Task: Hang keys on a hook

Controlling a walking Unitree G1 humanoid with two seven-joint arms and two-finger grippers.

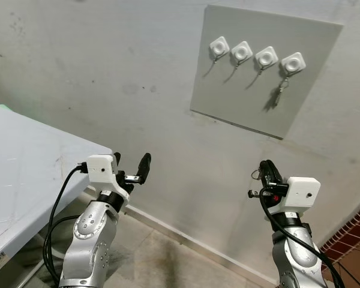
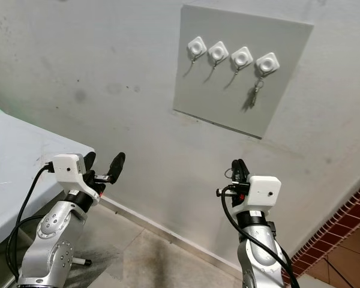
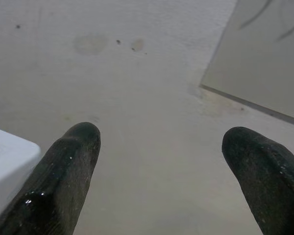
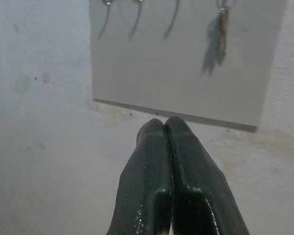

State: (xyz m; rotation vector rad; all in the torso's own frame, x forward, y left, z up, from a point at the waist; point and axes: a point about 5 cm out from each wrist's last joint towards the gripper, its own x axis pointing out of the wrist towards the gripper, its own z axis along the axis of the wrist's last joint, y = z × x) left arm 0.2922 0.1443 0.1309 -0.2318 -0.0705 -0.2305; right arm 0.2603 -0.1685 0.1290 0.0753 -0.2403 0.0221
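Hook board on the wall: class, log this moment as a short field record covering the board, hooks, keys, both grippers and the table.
board: grey panel on the wall
hooks: four white hooks in a row
keys: keys hang on the rightmost hook
free hooks: three
left gripper: left gripper open, holding nothing, low near the table
right gripper: right gripper shut, holding a key ring, below the board
table: white table at the robot's left
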